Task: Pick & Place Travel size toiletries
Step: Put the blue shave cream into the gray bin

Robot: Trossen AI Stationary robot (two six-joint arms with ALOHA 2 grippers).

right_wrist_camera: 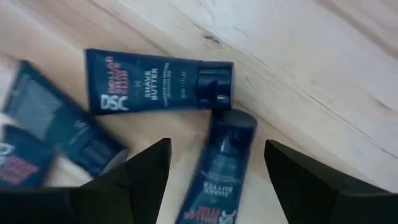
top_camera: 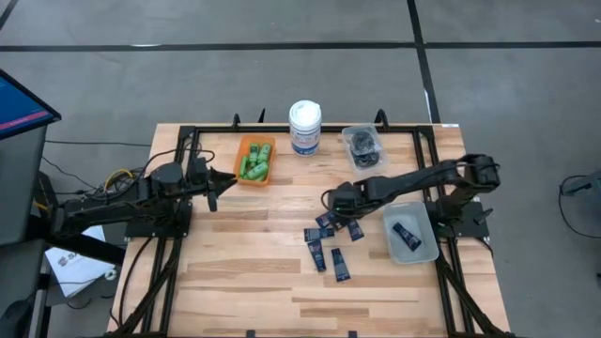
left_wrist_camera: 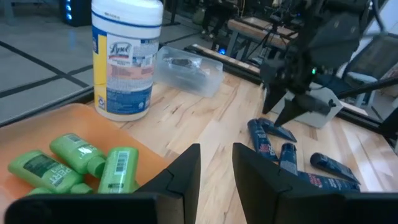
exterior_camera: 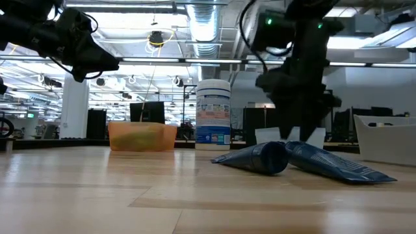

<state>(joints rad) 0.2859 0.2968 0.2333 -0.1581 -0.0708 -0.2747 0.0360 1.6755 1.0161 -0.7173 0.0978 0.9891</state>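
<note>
Sorting looks partly done: green bottles (top_camera: 254, 163) lie in the orange bin (top_camera: 243, 144) at upper centre, 1 navy tube (top_camera: 407, 235) in the clear bin (top_camera: 424, 252) at right. About 6 tubes (top_camera: 331, 237) remain on the surface (top_camera: 244, 263). The right pincer (right_wrist_camera: 214, 163), wide and empty, hovers over them; the left pincer (left_wrist_camera: 216, 168), narrow and empty, waits beside the orange bin.

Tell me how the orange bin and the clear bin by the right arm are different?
The orange bin sits at the back left of the table; the clear bin sits at the right edge. The orange bin holds several green bottles; the clear bin holds one dark blue tube. Both are small open bins resting flat on the wooden table.
</note>
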